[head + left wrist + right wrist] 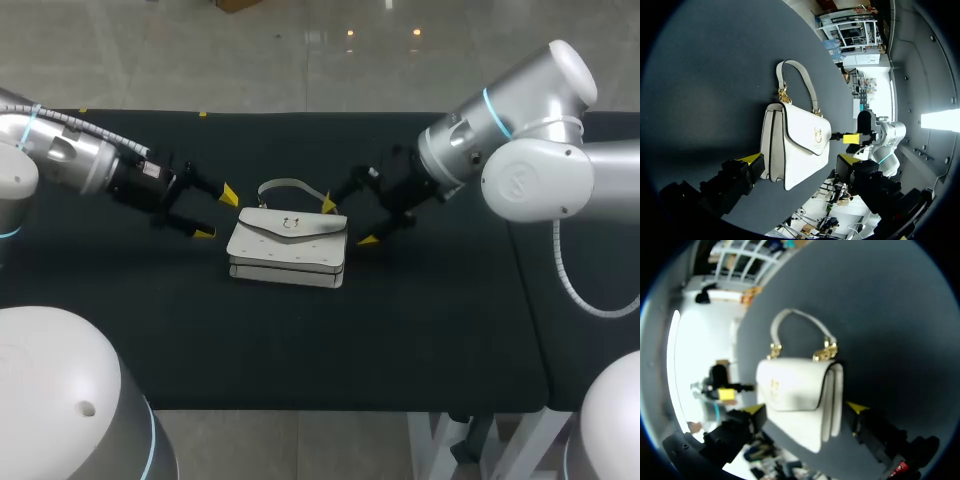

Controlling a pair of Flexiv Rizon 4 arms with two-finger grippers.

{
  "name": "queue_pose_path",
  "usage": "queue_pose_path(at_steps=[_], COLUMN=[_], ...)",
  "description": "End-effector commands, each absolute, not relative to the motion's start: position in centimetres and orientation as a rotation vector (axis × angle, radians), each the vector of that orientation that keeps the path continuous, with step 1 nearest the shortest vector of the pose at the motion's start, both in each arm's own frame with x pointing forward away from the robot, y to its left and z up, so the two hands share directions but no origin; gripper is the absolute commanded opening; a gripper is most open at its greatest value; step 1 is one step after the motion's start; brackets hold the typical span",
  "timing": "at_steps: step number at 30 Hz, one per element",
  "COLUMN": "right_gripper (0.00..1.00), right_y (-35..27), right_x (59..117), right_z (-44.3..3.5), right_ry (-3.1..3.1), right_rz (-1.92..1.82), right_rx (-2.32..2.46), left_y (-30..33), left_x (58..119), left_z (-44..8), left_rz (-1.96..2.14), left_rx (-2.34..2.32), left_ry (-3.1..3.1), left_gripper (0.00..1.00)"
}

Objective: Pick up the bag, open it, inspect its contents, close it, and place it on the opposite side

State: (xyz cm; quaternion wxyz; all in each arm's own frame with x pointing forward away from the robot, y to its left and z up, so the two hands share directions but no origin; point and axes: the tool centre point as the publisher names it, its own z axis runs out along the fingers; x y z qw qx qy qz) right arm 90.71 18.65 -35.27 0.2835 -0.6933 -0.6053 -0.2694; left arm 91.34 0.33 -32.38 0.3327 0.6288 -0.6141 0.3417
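White bag (288, 250) lies flat on the black table (400, 340), flap shut. Left gripper (216, 213): jaws apart, one end of the bag just ahead of them. Right gripper (348, 222): jaws apart, straddling the opposite end, can't confirm contact.

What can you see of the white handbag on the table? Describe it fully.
The handbag is white, leather-looking, and lies flat on the dark table, flap closed with a gold clasp facing up. Its curved handle, joined by gold links, lies on the tabletop toward the far edge. The left gripper and right gripper flank it with fingers open; contact is unclear.
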Motion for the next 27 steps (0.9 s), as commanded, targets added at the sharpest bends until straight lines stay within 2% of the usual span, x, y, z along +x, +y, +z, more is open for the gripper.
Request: queue_pose_path(at_steps=[1, 9, 19, 27], right_gripper=[1.0, 1.0, 1.0, 1.0], right_y=[19.0, 19.2, 19.3, 19.5], right_x=[91.9, 92.1, 92.0, 92.2], right_z=[-36.1, -36.2, -36.8, -37.0], right_ry=[-1.594, -1.56, -1.468, -1.399], right_rz=[-0.712, -0.741, -0.721, -0.709], right_rx=[-1.806, -1.775, -1.766, -1.779], left_y=[-0.1, -1.6, -2.4, -3.2], left_x=[92.9, 93.8, 94.4, 94.6], left_z=[-33.7, -33.9, -34.6, -35.4], left_rz=[0.92, 0.953, 0.98, 0.984], left_rx=[1.54, 1.446, 1.408, 1.378], left_ry=[-1.549, -1.554, -1.574, -1.598], left_gripper=[1.0, 1.0, 0.83, 0.86])
